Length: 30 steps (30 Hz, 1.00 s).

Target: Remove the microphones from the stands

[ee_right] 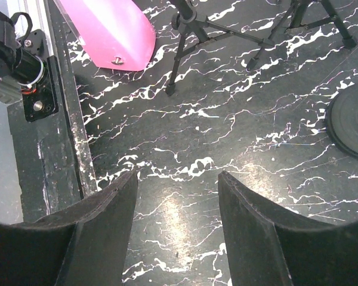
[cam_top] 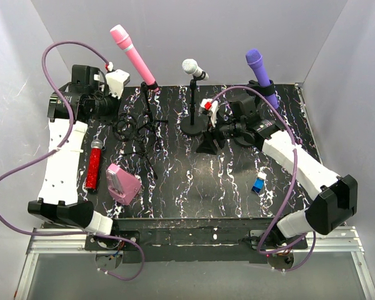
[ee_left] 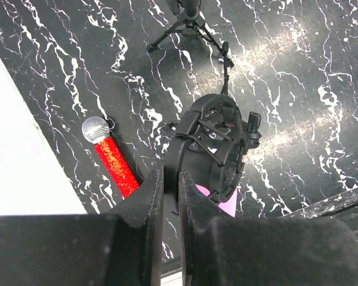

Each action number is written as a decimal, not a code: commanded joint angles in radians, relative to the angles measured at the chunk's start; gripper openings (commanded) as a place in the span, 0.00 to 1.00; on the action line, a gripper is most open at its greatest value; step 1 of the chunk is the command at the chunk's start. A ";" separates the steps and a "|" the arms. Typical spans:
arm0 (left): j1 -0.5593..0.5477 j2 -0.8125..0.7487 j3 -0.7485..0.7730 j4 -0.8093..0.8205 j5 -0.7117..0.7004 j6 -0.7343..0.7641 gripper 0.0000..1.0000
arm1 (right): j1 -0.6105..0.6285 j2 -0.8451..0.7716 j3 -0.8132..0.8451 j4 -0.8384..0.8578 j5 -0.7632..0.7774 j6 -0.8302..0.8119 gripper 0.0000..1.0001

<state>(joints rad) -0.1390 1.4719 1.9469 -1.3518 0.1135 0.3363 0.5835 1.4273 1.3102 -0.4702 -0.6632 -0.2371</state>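
Left gripper (ee_left: pixel 170 176): I saw its fingers pressed together with only a thin slit and the rim of a black shock mount between them.
Left gripper position: it hung above the black white-veined marble-pattern table (cam_top: pixel 200 187), its tips gripping the rim of a black round wire-frame shock mount (ee_left: pixel 215 146).
Right gripper (ee_right: pixel 178 179): its fingers stood apart with nothing between them, over bare tabletop.
Right gripper surroundings: black tripod legs (ee_right: pixel 227 30) lay ahead of it and a black round disc base (ee_right: pixel 352 119) sat off to the side.
Pink handheld microphone (cam_top: pixel 134 56): it sat tilted in the clip of the black tripod stand (cam_top: pixel 149 115), at the far left of the table.
Silver-headed microphone (cam_top: pixel 194 67): it sat on the thin black pole stand (cam_top: pixel 192 103) at far centre.
Purple microphone (cam_top: pixel 260 72): it stood clipped at far right, its stand mostly hidden behind the right arm.
Red glitter microphone with silver mesh head (cam_top: pixel 94 165): it lay flat on the table beside the left arm, on no stand.
Pink wedge-shaped case (cam_top: pixel 123 183): it rested just beside the red microphone's lower end.
Small blue object (cam_top: pixel 258 185): it lay near the right forearm.
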 commanded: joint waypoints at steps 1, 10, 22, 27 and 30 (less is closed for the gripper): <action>0.009 -0.045 0.066 -0.076 0.000 0.058 0.00 | -0.002 -0.047 -0.014 0.019 -0.013 0.013 0.63; 0.007 -0.050 0.086 -0.138 -0.084 0.018 0.00 | -0.004 -0.039 -0.012 0.031 -0.009 0.013 0.63; 0.016 -0.044 0.176 -0.296 -0.133 -0.032 0.00 | -0.004 -0.050 -0.019 0.019 0.002 0.002 0.63; 0.016 -0.116 0.124 -0.294 -0.156 -0.045 0.00 | -0.004 -0.054 -0.038 0.033 -0.006 0.010 0.63; 0.016 -0.125 0.084 -0.284 -0.146 -0.071 0.00 | -0.002 -0.042 -0.025 0.030 -0.018 0.013 0.63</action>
<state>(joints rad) -0.1318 1.4048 2.0617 -1.3758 -0.0189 0.3019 0.5835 1.4029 1.2770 -0.4702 -0.6579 -0.2340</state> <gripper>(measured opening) 0.077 0.632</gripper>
